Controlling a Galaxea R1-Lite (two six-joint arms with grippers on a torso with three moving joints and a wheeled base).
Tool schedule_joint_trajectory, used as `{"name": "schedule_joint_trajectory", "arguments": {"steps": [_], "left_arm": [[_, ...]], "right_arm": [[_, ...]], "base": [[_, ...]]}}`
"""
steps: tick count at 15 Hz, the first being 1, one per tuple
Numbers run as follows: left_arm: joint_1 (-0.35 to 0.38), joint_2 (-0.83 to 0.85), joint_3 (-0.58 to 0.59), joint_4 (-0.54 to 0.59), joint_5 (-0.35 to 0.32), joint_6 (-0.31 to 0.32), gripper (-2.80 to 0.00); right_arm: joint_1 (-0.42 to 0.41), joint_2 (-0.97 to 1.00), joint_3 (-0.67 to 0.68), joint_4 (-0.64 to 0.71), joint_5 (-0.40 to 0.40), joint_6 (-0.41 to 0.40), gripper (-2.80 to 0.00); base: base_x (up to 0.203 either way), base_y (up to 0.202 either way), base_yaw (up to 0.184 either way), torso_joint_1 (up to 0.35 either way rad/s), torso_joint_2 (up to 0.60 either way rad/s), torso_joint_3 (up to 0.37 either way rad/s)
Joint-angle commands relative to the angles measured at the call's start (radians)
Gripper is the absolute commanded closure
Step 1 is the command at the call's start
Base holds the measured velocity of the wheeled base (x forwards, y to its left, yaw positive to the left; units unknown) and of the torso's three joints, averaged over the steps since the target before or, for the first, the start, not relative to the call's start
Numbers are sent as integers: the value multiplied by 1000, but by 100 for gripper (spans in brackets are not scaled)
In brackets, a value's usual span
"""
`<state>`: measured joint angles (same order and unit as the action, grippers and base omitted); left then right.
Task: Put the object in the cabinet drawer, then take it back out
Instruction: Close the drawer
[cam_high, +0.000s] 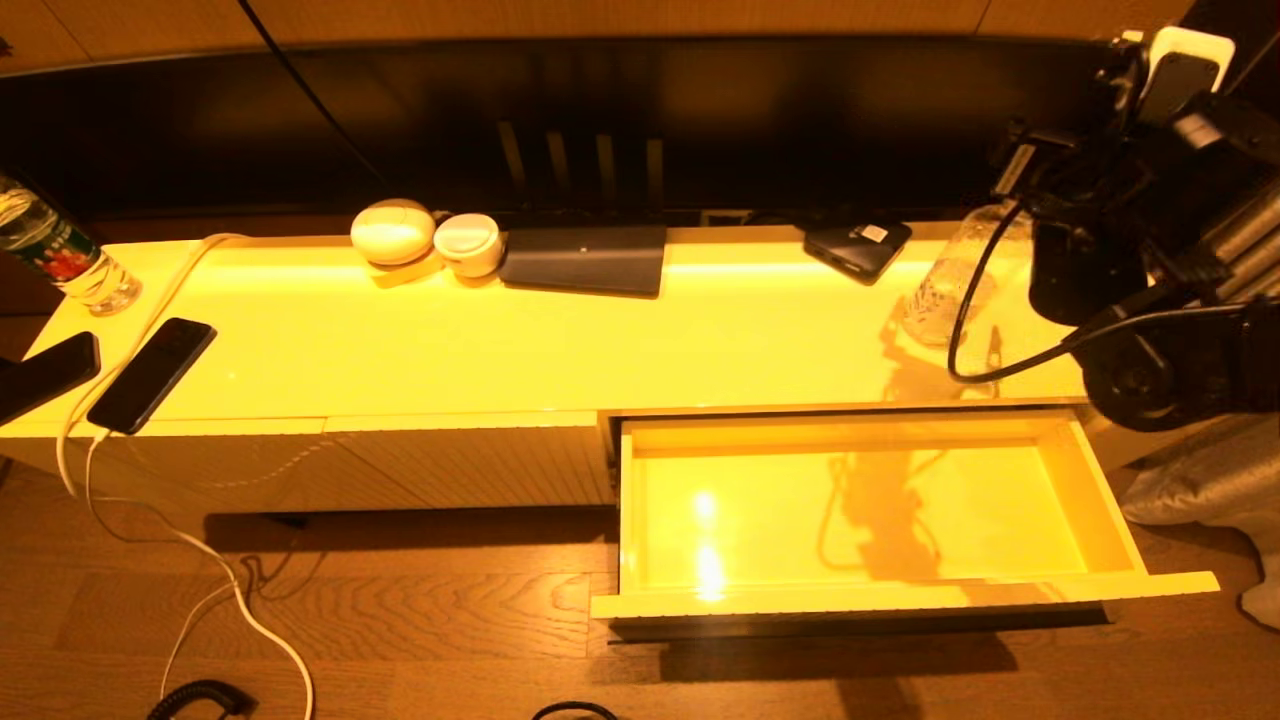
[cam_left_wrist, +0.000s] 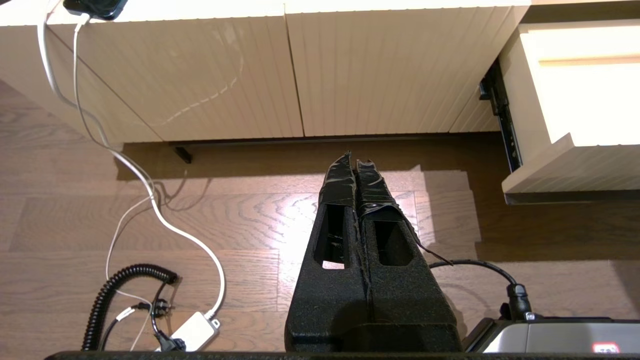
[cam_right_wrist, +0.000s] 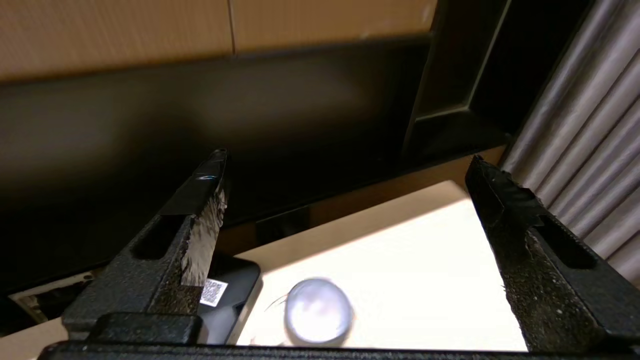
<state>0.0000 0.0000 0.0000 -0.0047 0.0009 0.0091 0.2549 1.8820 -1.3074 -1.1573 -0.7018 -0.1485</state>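
Observation:
The clear water bottle (cam_high: 948, 282) stands upright on the cabinet top at the far right, partly hidden behind my right arm. Its white cap (cam_right_wrist: 317, 311) shows from above in the right wrist view. My right gripper (cam_right_wrist: 347, 157) hangs open above and behind the cap, jaws wide apart, touching nothing. The pale-yellow drawer (cam_high: 1100, 520) is pulled fully out below the bottle, its glossy inside bare. Its ribbed front (cam_left_wrist: 575, 167) also shows in the left wrist view. My left gripper (cam_left_wrist: 356, 160) is shut on nothing, parked low over the wood floor before the closed panels.
A black box with a white label (cam_high: 857, 247) lies left of the bottle. Along the top sit a dark flat device (cam_high: 585, 258), two white round items (cam_high: 393, 232), two phones (cam_high: 150, 375) and a green-and-red labelled bottle (cam_high: 60, 255). A white cable (cam_high: 200, 540) trails to the floor.

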Motion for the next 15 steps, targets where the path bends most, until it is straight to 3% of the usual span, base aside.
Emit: {"name": "schedule_joint_trajectory", "arguments": {"steps": [1,5,6,9,11,15], "left_arm": [[0,0,2,0,1,0,0],[0,0,2,0,1,0,0],[0,0,2,0,1,0,0],[0,0,3,0,1,0,0],[0,0,2,0,0,0,0],[0,0,2,0,1,0,0]], "right_arm": [[2,-167,31,150,8,-4,-280],[6,-356,134,568,52,-8,-280],[12,-403,175,660,62,-8,0],[62,-524,348,886,126,-18,0],[105,-594,484,972,170,-72,0],[175,-712,784,1015,376,-337,0]], "base": [[0,0,0,0,0,0],[0,0,0,0,0,0],[0,0,0,0,0,0],[0,0,0,0,0,0],[0,0,0,0,0,0],[0,0,0,0,0,0]]}}
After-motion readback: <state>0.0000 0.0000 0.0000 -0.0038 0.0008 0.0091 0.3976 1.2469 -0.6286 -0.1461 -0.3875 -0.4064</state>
